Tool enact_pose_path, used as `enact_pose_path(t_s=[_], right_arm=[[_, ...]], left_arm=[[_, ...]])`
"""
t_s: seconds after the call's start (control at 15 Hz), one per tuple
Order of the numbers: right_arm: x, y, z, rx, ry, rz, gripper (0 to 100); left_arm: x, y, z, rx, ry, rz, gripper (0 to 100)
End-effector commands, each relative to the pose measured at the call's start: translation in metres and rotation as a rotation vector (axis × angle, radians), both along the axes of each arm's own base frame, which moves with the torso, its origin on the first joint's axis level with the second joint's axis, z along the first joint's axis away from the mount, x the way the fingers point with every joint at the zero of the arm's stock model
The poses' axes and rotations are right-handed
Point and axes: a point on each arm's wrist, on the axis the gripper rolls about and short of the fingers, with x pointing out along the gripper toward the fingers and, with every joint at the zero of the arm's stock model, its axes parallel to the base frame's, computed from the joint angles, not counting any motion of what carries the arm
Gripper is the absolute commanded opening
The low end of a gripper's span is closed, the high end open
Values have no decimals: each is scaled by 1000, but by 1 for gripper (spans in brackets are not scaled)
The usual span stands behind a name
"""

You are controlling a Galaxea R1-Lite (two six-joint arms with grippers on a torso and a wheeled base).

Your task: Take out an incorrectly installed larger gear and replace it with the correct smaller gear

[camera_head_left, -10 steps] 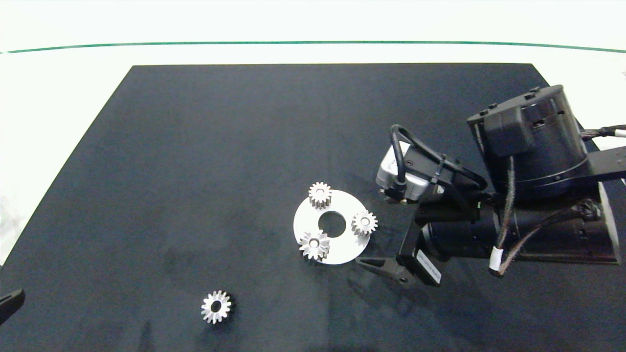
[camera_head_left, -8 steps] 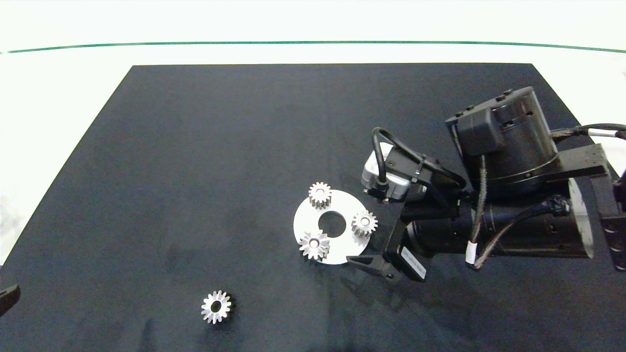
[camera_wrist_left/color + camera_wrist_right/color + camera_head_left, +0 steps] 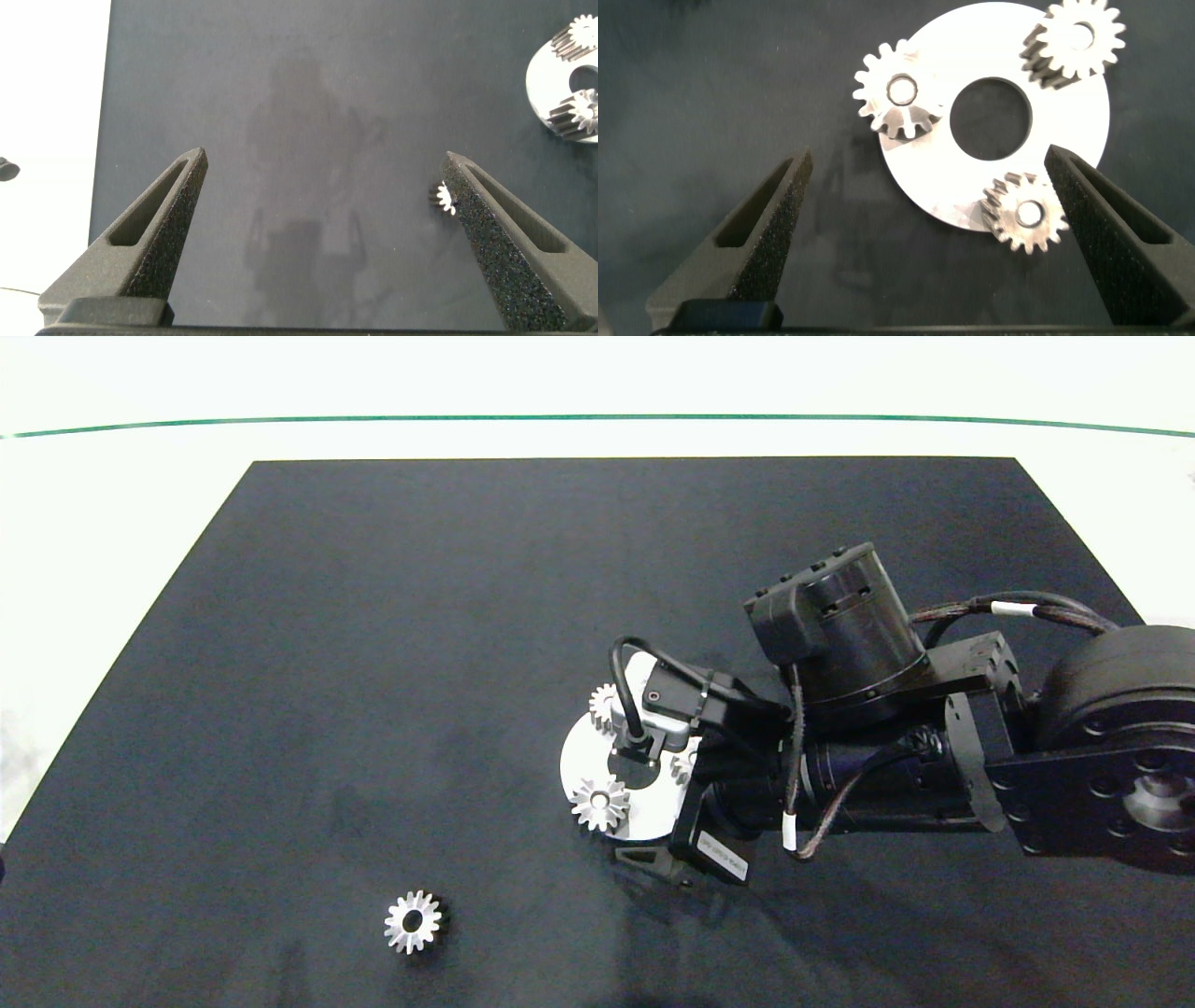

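Note:
The larger gear [image 3: 599, 803] [image 3: 898, 93], with long pointed teeth, sits on the front-left part of a white disc [image 3: 581, 767] [image 3: 1069, 121]. My right gripper [image 3: 926, 161] hangs open over the disc, one finger on either side and touching no gear. Only one of its fingers [image 3: 646, 861] shows in the head view, just in front of the disc. The smaller gear [image 3: 412, 921], with a wide dark bore, lies loose on the mat at the front left and peeks out beside a finger in the left wrist view [image 3: 441, 196]. My left gripper [image 3: 324, 159] is open over bare mat.
Two stubby small gears [image 3: 1074, 37] [image 3: 1025, 215] also stand on the disc, half hidden under the right wrist in the head view. The black mat [image 3: 373, 663] covers most of a white table [image 3: 93, 523]. The left wrist view shows the disc [image 3: 547, 84] far off.
My right arm has swung left and now reaches over the disc, covering parts of the two small gears. The left finger tip has slipped out of the head view's left edge.

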Motion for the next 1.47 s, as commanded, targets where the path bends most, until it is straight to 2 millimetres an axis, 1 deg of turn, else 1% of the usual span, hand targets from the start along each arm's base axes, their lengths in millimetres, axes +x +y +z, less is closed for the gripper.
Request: enact_pose_path(t_s=[0.07,0.33,0.67,1.0,1.13,1.47], right_arm=[[1,6,-8,-33,4,18,100],[6,24,-17,-68,-12,21,100],[12,43,-22,-73,-23,33,100],[17,49,-31,-92,-16,24,100],[17,49,-30,-91,-20,20,100],[18,48,-30,-94,-23,12,91]], left_arm=[[-1,0,1,0,-3,1,100],[-1,0,1,0,-3,-1,100],[-2,0,0,1,-4,-1,100],[-3,0,0,1,-9,-1,100],[-3,0,0,1,-6,-1,100],[-2,0,-1,1,-4,-1,100]])
